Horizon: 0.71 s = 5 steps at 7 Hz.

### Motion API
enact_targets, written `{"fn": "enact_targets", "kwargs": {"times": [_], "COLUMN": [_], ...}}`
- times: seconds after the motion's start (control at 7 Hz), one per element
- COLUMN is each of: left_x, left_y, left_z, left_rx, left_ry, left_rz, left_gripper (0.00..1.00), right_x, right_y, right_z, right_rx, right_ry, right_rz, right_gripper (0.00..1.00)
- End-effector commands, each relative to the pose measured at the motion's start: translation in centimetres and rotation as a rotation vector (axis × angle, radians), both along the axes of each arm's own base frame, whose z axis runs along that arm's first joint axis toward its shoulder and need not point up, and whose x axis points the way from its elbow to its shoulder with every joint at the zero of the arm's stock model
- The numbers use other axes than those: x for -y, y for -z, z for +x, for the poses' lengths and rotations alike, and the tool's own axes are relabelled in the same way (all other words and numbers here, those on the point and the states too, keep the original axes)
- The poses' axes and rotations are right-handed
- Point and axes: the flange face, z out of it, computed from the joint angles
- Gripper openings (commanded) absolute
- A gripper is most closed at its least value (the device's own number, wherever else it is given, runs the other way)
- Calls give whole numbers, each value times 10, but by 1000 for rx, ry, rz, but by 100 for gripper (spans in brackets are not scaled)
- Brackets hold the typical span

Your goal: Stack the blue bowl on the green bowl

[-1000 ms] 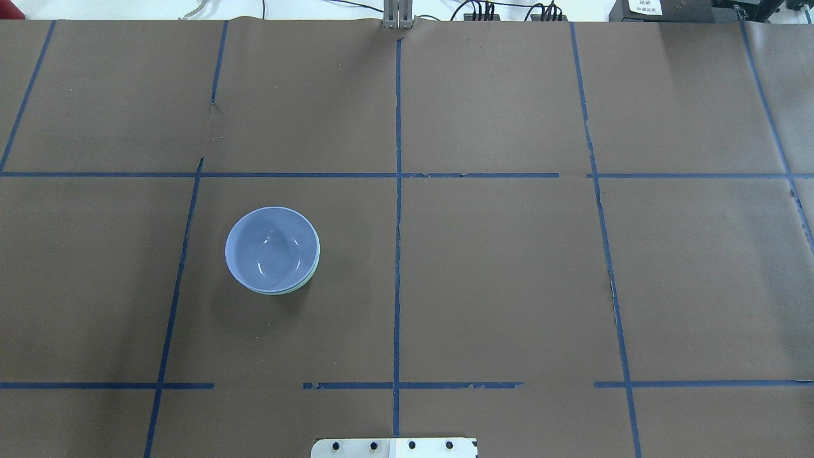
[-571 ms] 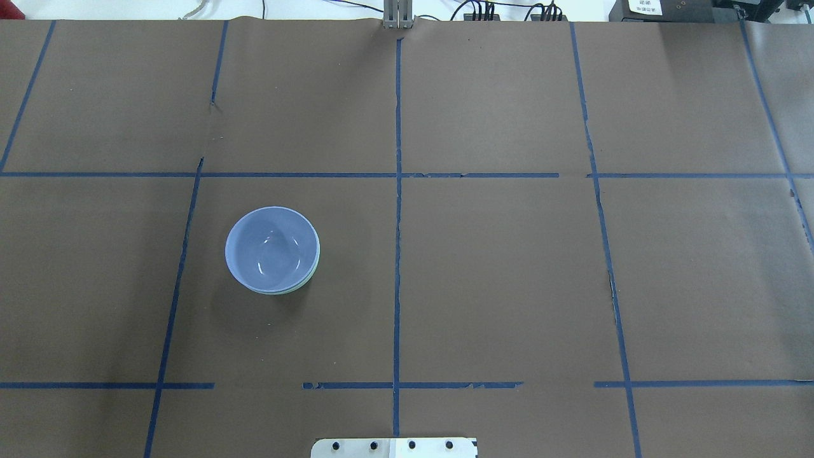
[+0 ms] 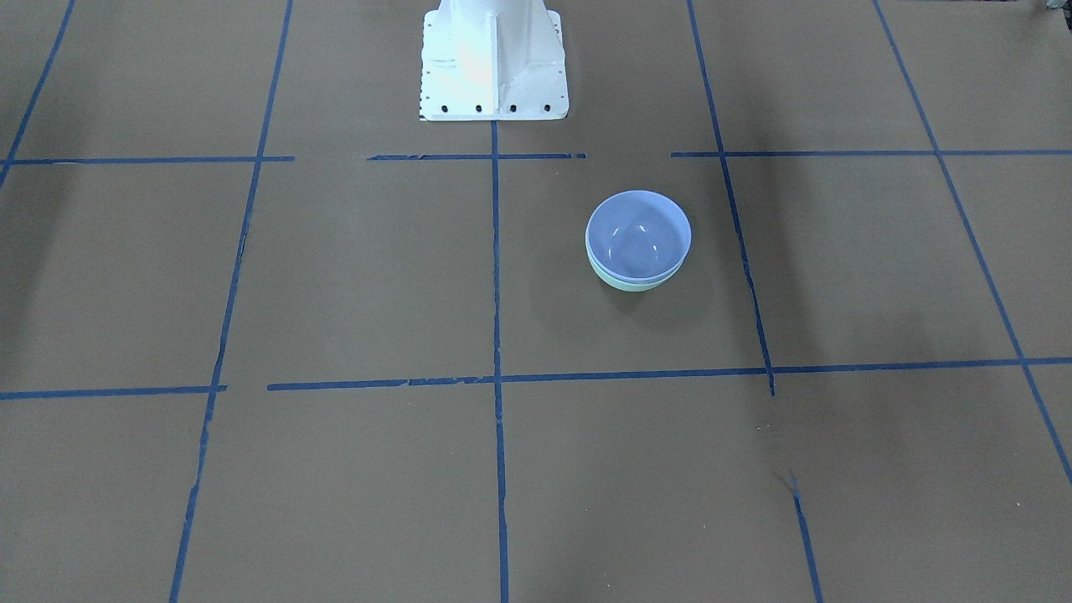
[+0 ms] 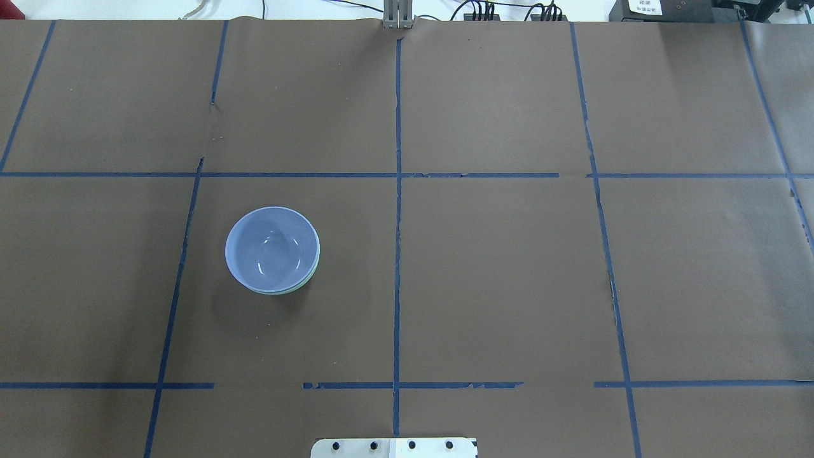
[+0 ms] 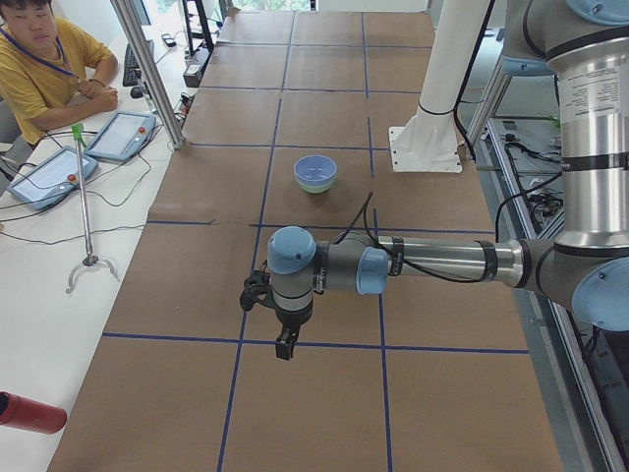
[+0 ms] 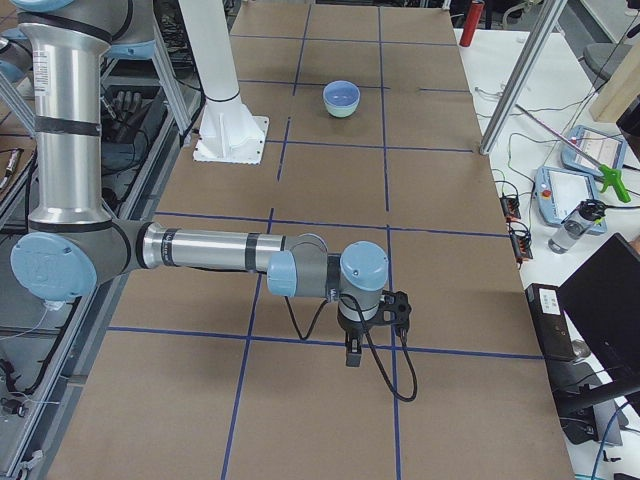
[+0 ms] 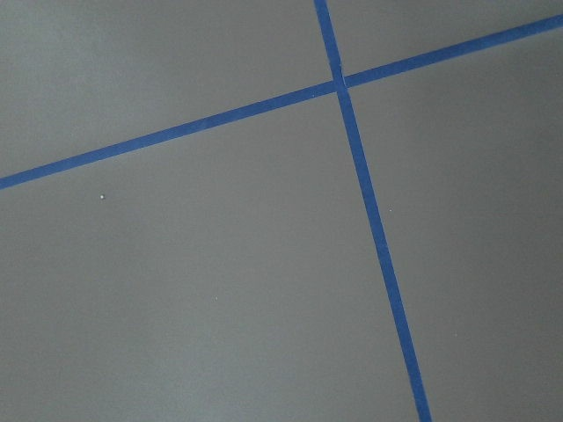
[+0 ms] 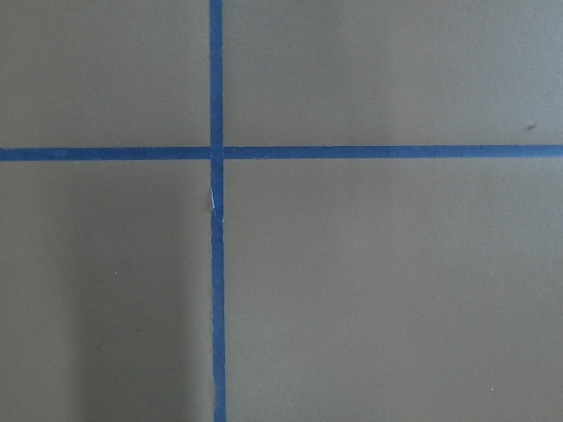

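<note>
Left gripper (image 5: 284, 347) and right gripper (image 6: 351, 354) hang over the table (image 4: 509, 286), well apart from the bowls; jaw width can't be told. Blue bowl (image 3: 638, 233) sits nested in green bowl (image 3: 630, 284), nine o'clock of centre overhead. Looks finished: keep both arms clear.

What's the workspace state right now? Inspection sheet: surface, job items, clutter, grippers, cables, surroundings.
Surface: brown paper marked with a blue tape grid; tape broken in places.
Job's things: blue bowl sits upright, nested in green bowl; stack looks done.
Clutter: nothing seen.
Grippers: left gripper and right gripper hang over bare paper, far from the bowls; open or shut cannot be told.
Cables: black cable loops off the right wrist; wires at the far table edge.
Surroundings: operator seated by control tablets; white robot base.
</note>
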Motion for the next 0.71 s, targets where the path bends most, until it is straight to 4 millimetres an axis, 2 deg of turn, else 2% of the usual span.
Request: {"fn": "enact_targets", "kwargs": {"times": [0.0, 0.57], "left_x": [1, 0], "left_y": [5, 7], "left_z": [0, 0], "left_rx": [0, 0], "left_ry": [0, 1], "left_rz": [12, 14], "left_gripper": [100, 100], "right_x": [0, 0], "right_y": [0, 0], "right_z": [0, 0], "right_rx": [0, 0], "right_ry": [0, 0], "right_rz": [1, -1], "right_gripper": [100, 100]}}
